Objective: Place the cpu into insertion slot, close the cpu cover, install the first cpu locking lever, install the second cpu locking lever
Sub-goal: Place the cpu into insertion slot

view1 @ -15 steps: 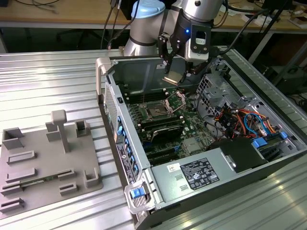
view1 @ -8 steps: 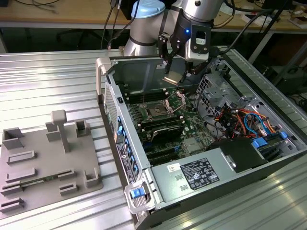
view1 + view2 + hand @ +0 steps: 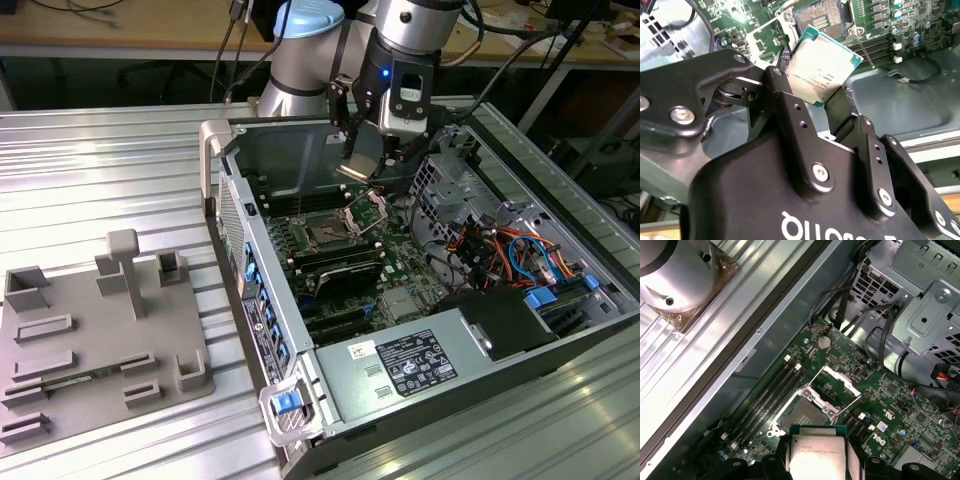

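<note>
1. On the exterior view's left, low in the frame, you have a grey fixture plate point(image 3: 100, 340) with raised blocks, lying on the ribbed metal table point(image 3: 100, 170).
2. In the middle of the frame, the open computer case point(image 3: 215, 150) lies on its side with the green motherboard point(image 3: 400, 275) facing up.
3. On that board the insertion slot point(image 3: 325, 232) sits uncovered (the first wrist view shows its bare contact field).
4. Just beside the slot, toward the exterior view's right, the cpu cover point(image 3: 365, 208) stands tilted up on its hinge.
5. Above the cover, at upper centre, the gripper point(image 3: 362, 160) hangs from the arm, clamped on the cpu point(image 3: 357, 168). The chip is held tilted in the air, clear of the slot. In the second wrist view, the black fingers point(image 3: 785, 105) press on two opposite edges of the cpu point(image 3: 822, 65).
6. On the exterior view's right, orange, red and blue cables point(image 3: 510, 250) bunch inside the case.
</note>
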Controlling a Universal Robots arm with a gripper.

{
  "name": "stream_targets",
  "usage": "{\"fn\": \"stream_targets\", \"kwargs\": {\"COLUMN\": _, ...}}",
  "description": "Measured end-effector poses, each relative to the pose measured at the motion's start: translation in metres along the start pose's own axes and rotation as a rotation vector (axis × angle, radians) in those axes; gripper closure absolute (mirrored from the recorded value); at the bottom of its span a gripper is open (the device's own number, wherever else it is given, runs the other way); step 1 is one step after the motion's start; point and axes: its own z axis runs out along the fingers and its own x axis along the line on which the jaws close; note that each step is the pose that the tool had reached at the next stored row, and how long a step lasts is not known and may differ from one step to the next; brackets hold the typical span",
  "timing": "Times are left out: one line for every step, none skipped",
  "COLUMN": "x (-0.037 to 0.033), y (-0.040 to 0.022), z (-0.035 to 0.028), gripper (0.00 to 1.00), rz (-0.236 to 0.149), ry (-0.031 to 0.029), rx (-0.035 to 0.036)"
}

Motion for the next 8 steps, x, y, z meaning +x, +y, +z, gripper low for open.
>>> {"fn": "stream_targets", "kwargs": {"x": 0.0, "y": -0.0001, "z": 0.0014, "gripper": 0.46, "rz": 0.016, "ry": -0.0014, "rx": -0.0002}}
{"fn": "stream_targets", "kwargs": {"x": -0.0001, "y": -0.0003, "z": 0.0034, "gripper": 0.46, "rz": 0.039, "ry": -0.0036, "rx": -0.0006}}
{"fn": "stream_targets", "kwargs": {"x": -0.0001, "y": -0.0005, "z": 0.0052, "gripper": 0.46, "rz": 0.061, "ry": -0.0055, "rx": -0.0012}}
{"fn": "stream_targets", "kwargs": {"x": -0.0001, "y": -0.0005, "z": 0.0064, "gripper": 0.46, "rz": 0.074, "ry": -0.0067, "rx": -0.0015}}
{"fn": "stream_targets", "kwargs": {"x": -0.0002, "y": -0.0007, "z": 0.0084, "gripper": 0.46, "rz": 0.098, "ry": -0.0088, "rx": -0.0019}}
{"fn": "stream_targets", "kwargs": {"x": -0.0002, "y": -0.0009, "z": 0.01, "gripper": 0.46, "rz": 0.115, "ry": -0.0102, "rx": -0.0023}}
{"fn": "stream_targets", "kwargs": {"x": -0.0002, "y": -0.0009, "z": 0.0111, "gripper": 0.46, "rz": 0.128, "ry": -0.0114, "rx": -0.0025}}
{"fn": "stream_targets", "kwargs": {"x": -0.0002, "y": -0.0011, "z": 0.0124, "gripper": 0.46, "rz": 0.142, "ry": -0.0128, "rx": -0.0027}}
